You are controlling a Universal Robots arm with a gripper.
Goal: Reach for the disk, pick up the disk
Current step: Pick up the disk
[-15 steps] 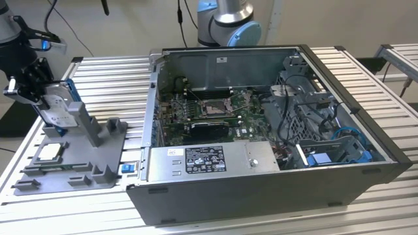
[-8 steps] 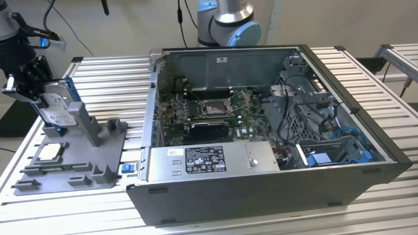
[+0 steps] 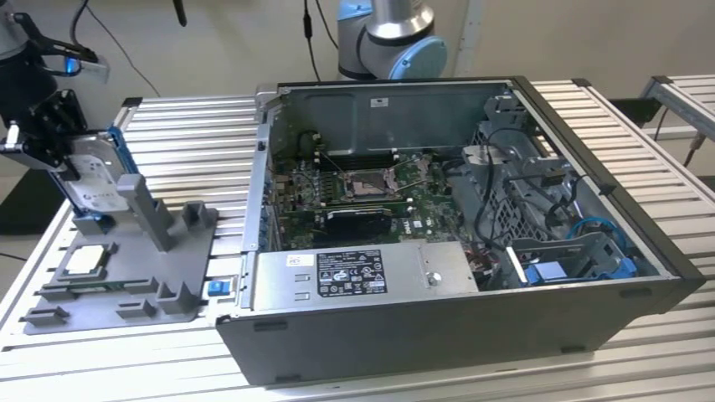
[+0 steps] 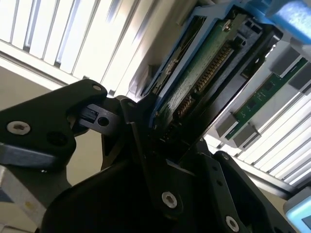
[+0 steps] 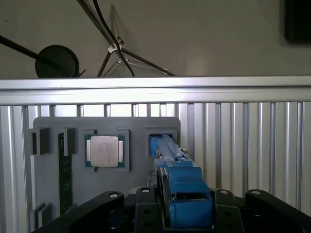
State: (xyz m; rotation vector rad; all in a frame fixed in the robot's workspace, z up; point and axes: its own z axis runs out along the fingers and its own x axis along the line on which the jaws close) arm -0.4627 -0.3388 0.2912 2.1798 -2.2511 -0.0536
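Note:
The disk (image 3: 95,180) is a silver-grey drive with a white label in a bright blue carrier frame. It stands on edge at the back of the grey fixture (image 3: 146,276), at the exterior view's left. My black gripper (image 3: 69,163) sits at its upper end, shut on the disk. In the second wrist view the disk's green circuit side (image 4: 194,82) runs down between the gripper (image 4: 165,141) fingers. In the first wrist view the blue frame (image 5: 182,194) lies between the gripper (image 5: 184,208) fingers, and its far end meets the fixture's slot (image 5: 156,143).
The fixture also holds a square silver chip (image 3: 87,260) and a green memory stick (image 5: 64,170). An open computer case (image 3: 447,251) stands on the slatted metal table (image 3: 190,126), with a blue bracket (image 3: 558,272) inside. The arm's base (image 3: 386,33) rises behind the case.

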